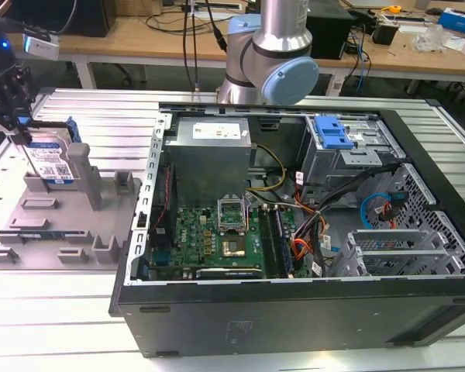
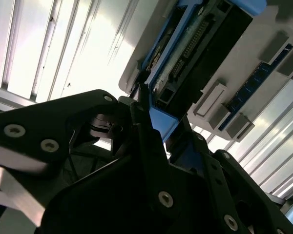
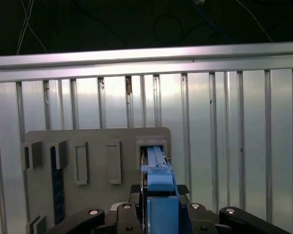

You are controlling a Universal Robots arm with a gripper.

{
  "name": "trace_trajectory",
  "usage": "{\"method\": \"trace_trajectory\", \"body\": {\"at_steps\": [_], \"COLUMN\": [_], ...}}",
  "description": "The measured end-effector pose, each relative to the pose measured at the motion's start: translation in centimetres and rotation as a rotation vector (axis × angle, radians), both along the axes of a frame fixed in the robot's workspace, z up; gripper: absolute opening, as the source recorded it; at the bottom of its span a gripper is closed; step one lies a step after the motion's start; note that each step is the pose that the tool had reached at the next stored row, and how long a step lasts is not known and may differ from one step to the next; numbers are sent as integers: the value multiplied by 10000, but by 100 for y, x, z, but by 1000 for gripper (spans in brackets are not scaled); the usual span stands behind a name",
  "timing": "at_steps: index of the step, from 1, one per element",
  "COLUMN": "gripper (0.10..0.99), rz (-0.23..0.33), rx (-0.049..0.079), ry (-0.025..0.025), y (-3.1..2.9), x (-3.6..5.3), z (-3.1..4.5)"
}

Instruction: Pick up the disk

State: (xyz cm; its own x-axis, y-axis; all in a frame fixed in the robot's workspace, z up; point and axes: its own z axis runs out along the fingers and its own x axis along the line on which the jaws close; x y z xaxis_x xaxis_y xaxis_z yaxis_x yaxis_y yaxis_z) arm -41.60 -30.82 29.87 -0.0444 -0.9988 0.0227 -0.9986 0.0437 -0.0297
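The disk (image 1: 53,161) stands on edge in a slot at the back of the grey fixture tray (image 1: 62,232), on the exterior view's left, next to a grey post. Its blue-and-white label faces the camera and blue rails run along its sides. My gripper (image 1: 22,130) comes down on it from above, its dark fingers on either side of the upper edge. In the first wrist view the disk (image 3: 160,183) is edge-on between the fingers of the gripper (image 3: 160,196). In the second wrist view the gripper (image 2: 163,122) clamps the blue rail of the disk (image 2: 195,44).
An open computer case (image 1: 294,217) takes up the middle and right of the slatted metal table (image 1: 62,325), with a blue latch (image 1: 331,132) on its drive bay. The arm's base (image 1: 267,54) rises behind the case. A blue memory stick (image 1: 45,234) lies in the tray.
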Motion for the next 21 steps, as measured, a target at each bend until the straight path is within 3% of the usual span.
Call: {"method": "trace_trajectory", "body": {"at_steps": [11,18,21], "gripper": [369,369,369], "rz": [0,0,0], "rx": [1,0,0], "ry": [-2,-1,-1], "y": [-16,-19,-19], "x": [0,0,0], "z": [36,195,322]}}
